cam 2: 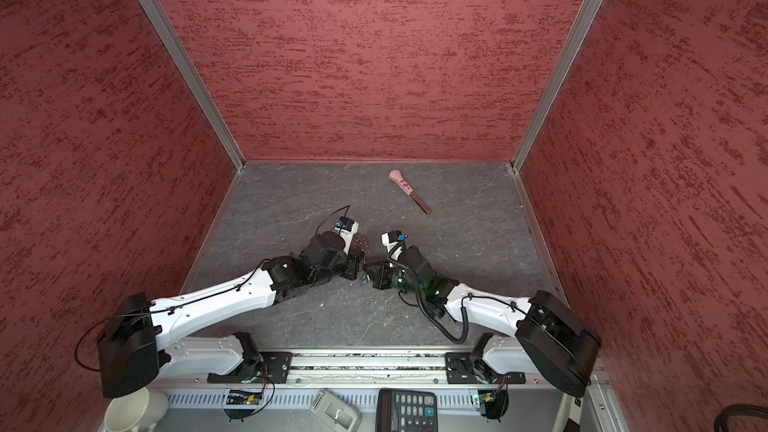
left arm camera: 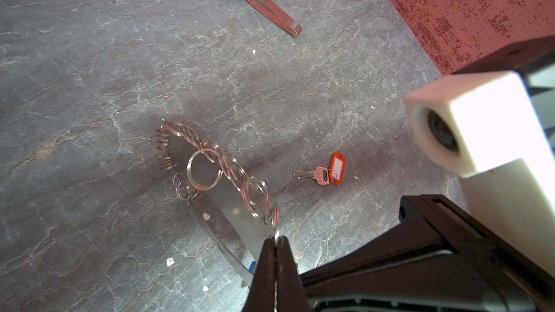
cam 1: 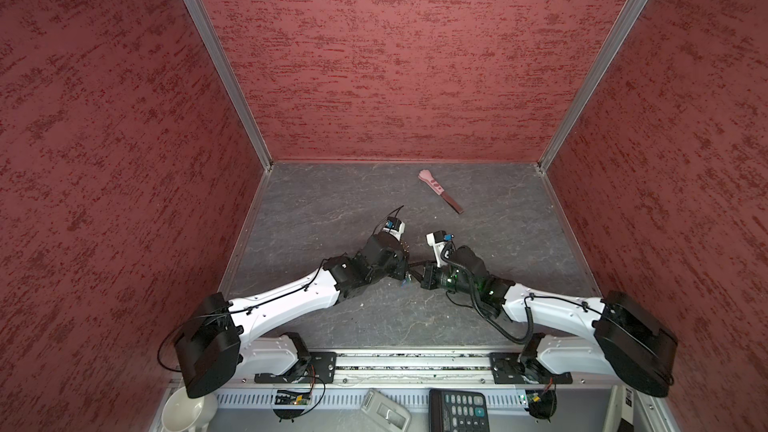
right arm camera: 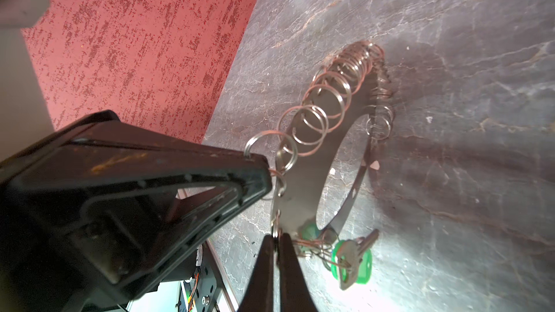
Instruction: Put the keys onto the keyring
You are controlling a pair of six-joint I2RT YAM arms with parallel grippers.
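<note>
With left gripper (left arm camera: 275, 240) and right gripper (right arm camera: 277, 237) each clenched on a ring of the keyring (left arm camera: 204, 169), the green-tagged key (right arm camera: 350, 261) dangling from it, hold the chain taut, then free one claw for the red-tagged key (left arm camera: 326, 173) lying just beside the keyring.

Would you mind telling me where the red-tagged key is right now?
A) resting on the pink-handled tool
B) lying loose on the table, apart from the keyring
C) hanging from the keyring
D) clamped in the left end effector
B: the left wrist view shows the red-tagged key lying flat on the table, clear of the keyring, one ring of which the shut left end effector pinches.
</note>
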